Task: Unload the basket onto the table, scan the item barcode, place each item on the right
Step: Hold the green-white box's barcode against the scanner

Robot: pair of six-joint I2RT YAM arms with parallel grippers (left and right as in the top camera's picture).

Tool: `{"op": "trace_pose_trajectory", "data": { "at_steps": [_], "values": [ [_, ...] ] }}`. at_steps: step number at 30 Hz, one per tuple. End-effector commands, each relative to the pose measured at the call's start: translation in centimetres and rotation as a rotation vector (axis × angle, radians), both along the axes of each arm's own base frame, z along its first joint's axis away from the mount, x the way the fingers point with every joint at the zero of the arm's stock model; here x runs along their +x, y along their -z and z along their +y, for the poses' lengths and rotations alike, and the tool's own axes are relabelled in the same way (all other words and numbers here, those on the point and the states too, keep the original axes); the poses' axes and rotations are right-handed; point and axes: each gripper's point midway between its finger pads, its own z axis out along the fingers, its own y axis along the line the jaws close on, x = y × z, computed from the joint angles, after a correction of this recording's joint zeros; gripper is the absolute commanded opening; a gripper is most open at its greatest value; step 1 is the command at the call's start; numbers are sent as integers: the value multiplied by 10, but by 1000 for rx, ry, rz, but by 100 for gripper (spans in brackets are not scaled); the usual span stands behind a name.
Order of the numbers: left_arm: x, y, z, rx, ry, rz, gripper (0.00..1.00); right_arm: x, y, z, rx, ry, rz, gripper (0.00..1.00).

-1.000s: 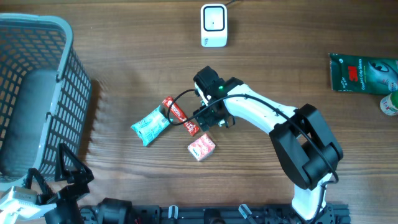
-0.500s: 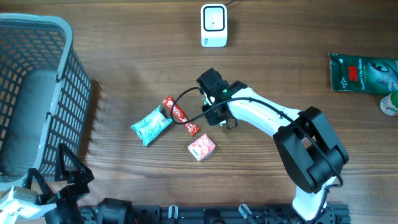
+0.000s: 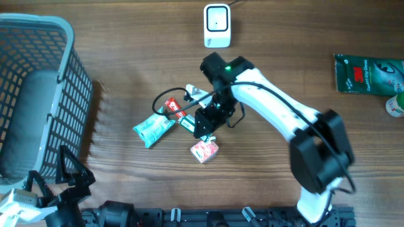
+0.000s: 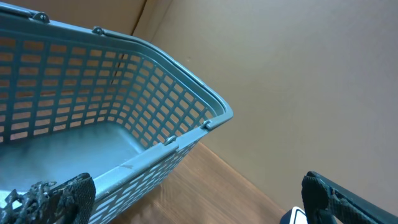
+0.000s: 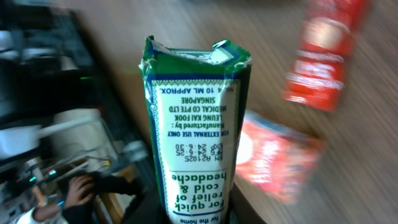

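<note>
While my right tool (image 3: 203,123) was closed narrow on the small carton (image 5: 193,124), I noted how the item looked. From the wrist camera it was a slim upright box, dark green on the edges and top flap, with a white panel of green print facing the lens. The print ran upside down in that view: "10 ML APPROX", a Singapore maker's address, a batch and expiry line, and lower down "for quick relief of cold & headache". The top flap looked creased and slightly torn. No barcode showed on this face. My fingers gripped its lower end at the bottom of the frame.

From overhead the carton sat at the tool's tip over mid-bench (image 3: 126,38), just beside the red sachet (image 3: 172,106) and the teal packet (image 3: 153,127), above the red-and-white box (image 3: 204,150). I could tell that it was clear of the wood. The white scanner (image 3: 216,25) stood well apart at the far edge.

My left tool (image 4: 196,194) was spread wide and held nothing, near the grey basket (image 4: 186,93).
</note>
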Motion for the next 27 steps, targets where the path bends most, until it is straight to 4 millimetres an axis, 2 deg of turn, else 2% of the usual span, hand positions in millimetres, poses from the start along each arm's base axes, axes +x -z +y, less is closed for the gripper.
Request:
{"op": "trace_pose_trajectory", "data": {
  "at_steps": [1,4,6,9,11,12,14,15,16,17,19,21,24,27],
  "values": [
    [-2,-1,2,-6,-17,-7,100,-28,-87,15,281,-65,-24,4],
    [-2,-1,2,-6,-17,-7,100,-42,-100,-1,259,-103,-56,4],
    [-2,-1,2,-6,-17,-7,100,-44,-105,-9,223,-100,-95,4],
    [-2,-1,2,-6,-17,-7,100,-51,-125,-17,243,-105,-165,5],
    [-2,-1,3,-6,-17,-7,100,-51,-128,-26,206,-101,-219,5],
    [-2,-1,3,-6,-17,-7,100,-41,-122,-34,129,-72,-276,5],
    [-2,-1,2,-6,-17,-7,100,25,-98,-58,-143,124,-526,4],
    [-2,-1,2,-6,-17,-7,100,75,-95,-72,-259,305,-712,5],
    [-2,-1,2,-6,-17,-7,100,110,-97,-77,-296,419,-856,4],
    [-2,-1,2,-6,-17,-7,100,133,-97,-77,-303,472,-957,4],
    [-2,-1,2,-6,-17,-8,100,164,-93,-80,-350,501,-1101,5],
    [-2,-1,2,-6,-17,-8,100,202,-89,-94,-487,523,-1279,4],
    [-2,-1,3,-6,-17,-7,100,257,-76,-100,-532,524,-1434,4],
    [-2,-1,3,-6,-17,-7,100,305,-79,-129,-611,599,-1597,4]
  ]
}}
